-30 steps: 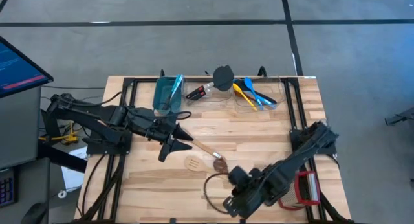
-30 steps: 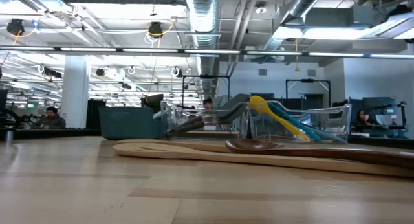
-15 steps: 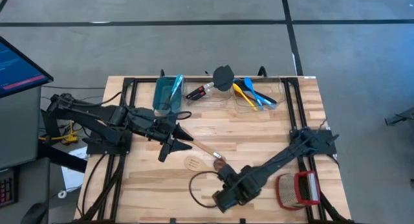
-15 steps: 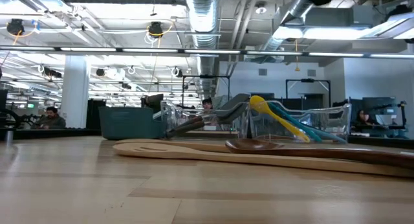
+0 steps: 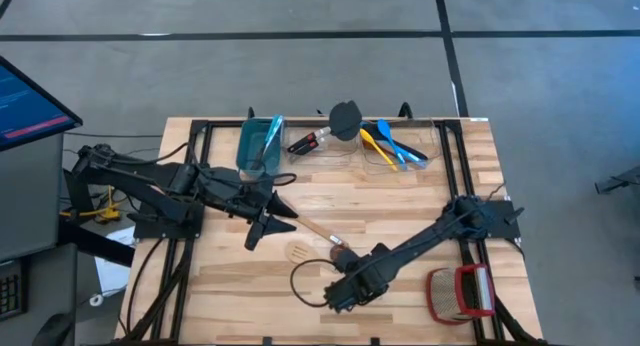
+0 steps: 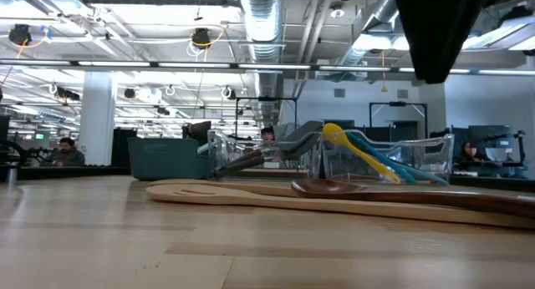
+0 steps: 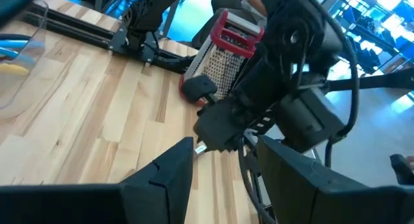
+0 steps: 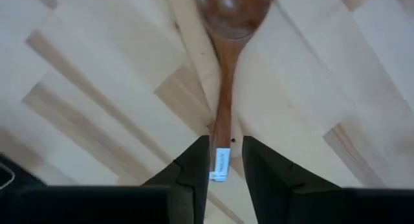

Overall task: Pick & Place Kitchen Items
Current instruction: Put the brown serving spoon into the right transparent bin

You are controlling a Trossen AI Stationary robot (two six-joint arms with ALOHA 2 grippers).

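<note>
Along the tabletop's left edge, the left arm reaches toward the middle. The left gripper hangs idle with its fingers standing apart and nothing between them.

Near the back edge, left of centre, stands a teal bin. Beside it a clear tray holds a black spatula and blue and yellow spoons.

Toward the front edge, about midway, a light slotted wooden spoon lies flat. A dark wooden spoon lies flat just beside it.

The right gripper is at work over the dark spoon's handle end. In the right wrist view its fingers straddle the handle tip with a gap on each side. They are parted and not yet gripping.

Judgement: the step in hand is the pick of the dark wooden spoon. The next move calls for lowering square onto the thin handle and closing firmly. The hold sits at the very tip, so the spoon may pivot on lifting.
</note>
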